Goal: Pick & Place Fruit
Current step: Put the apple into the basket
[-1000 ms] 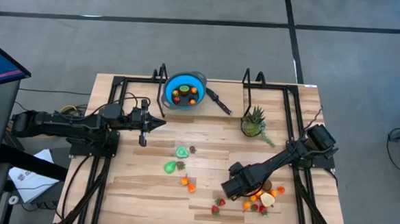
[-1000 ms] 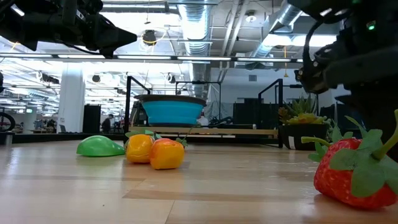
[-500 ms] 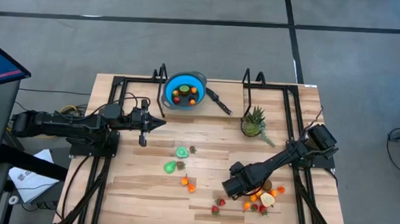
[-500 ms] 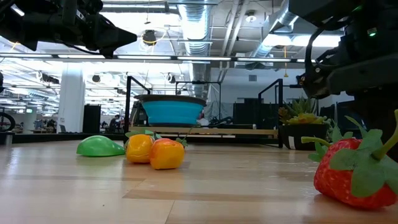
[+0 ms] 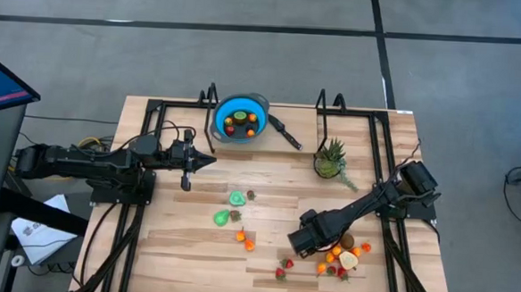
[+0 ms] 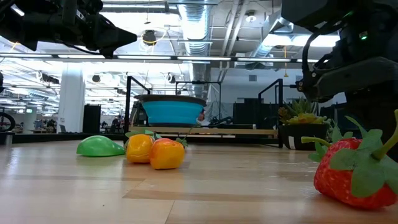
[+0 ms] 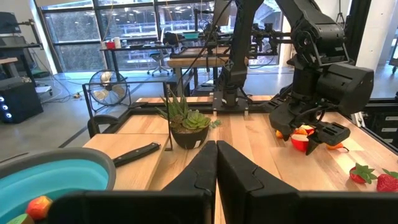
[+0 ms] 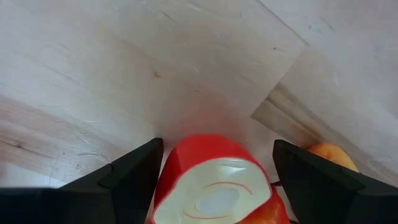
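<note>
My right hand (image 8: pixel 214 174) hangs open around a red cut toy fruit half (image 8: pixel 214 186) on the pale wooden worktop (image 8: pixel 155 56); my left hand (image 5: pixel 208 160) waits closed.

Grey floor (image 5: pixel 247 65), exposed ceiling ducts (image 6: pixel 199 18), big windows (image 7: pixel 81 31), floor fan (image 7: pixel 113 88).

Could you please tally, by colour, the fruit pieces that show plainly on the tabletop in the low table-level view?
green fruit: 1
orange fruit: 2
red strawberry: 2
Total: 5
</note>
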`<action>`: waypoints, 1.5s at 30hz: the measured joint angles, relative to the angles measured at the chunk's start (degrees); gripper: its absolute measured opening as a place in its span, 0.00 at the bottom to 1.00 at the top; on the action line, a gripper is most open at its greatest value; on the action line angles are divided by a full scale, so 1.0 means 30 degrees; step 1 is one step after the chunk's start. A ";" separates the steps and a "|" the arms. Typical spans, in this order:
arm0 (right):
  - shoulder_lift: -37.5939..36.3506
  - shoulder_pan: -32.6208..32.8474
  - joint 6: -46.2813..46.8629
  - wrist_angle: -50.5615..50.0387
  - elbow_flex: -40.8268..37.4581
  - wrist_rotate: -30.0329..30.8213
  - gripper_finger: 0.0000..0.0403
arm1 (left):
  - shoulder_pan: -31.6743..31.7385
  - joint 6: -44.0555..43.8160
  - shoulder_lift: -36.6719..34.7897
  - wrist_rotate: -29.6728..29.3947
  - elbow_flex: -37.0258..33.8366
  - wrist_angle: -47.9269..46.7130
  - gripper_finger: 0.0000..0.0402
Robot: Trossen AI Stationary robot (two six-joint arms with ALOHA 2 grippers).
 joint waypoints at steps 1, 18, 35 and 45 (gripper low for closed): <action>0.0004 0.0000 -0.0001 0.0000 0.0000 0.0001 0.75 | 0.0000 0.0001 0.0000 -0.0001 0.0000 0.0000 0.01; 0.0021 -0.0190 -0.3046 0.0049 0.0000 0.0703 0.75 | 0.0000 -0.0002 0.0000 0.0000 0.0000 0.0000 0.01; 0.0111 -0.1606 -0.9493 0.1080 0.1169 0.1282 0.75 | 0.0000 -0.0002 0.0000 -0.0003 0.0000 0.0000 0.01; 0.0091 -0.2126 -1.3734 0.0107 0.1777 0.0745 0.75 | 0.0000 0.0001 0.0006 -0.0003 0.0000 -0.0001 0.01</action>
